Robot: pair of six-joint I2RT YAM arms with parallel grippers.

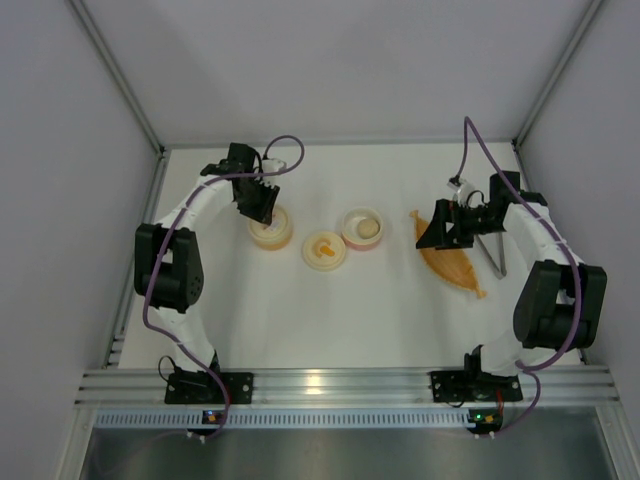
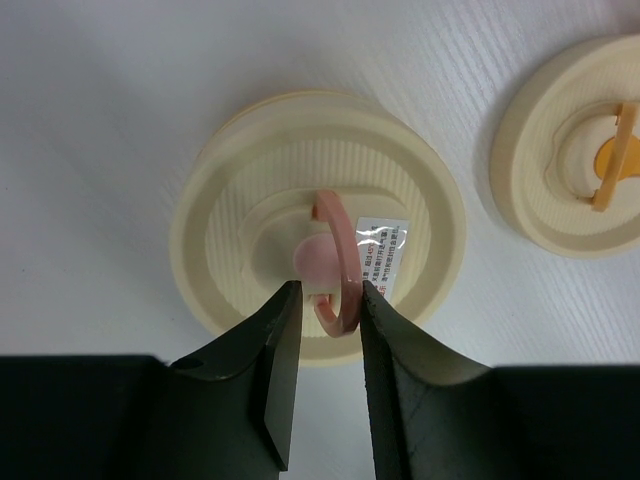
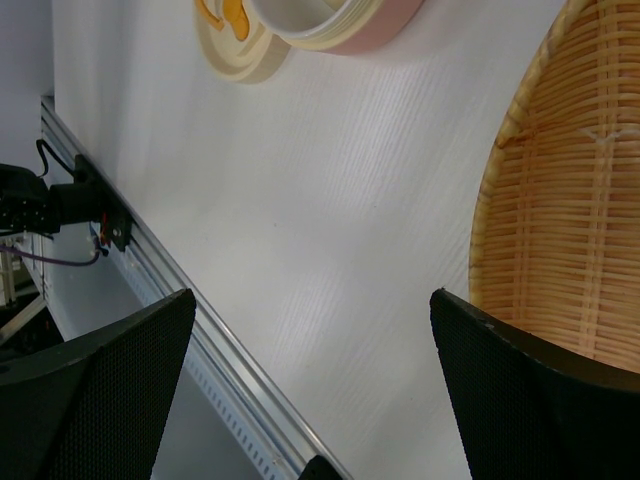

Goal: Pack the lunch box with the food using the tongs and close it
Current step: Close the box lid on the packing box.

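Overhead, the left tool (image 2: 330, 290) stands nearly shut astride the pink ring (image 2: 340, 225) on the left tub's (image 1: 272, 239) lid (image 2: 250, 180), grip uncertain; pinch the ring squarely, then lift straight up. Centre right, an open pink bowl (image 1: 362, 228) seems to hold a pale ball (image 1: 368, 229). The right tool (image 3: 312, 300) gapes empty over the tray (image 3: 560, 200), tongs (image 1: 492, 252) just right of it.

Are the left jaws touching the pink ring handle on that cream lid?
Cannot tell. Left wrist view: the jaws of the left gripper straddle the pink ring handle; one meets its edge, perhaps only overlapping.
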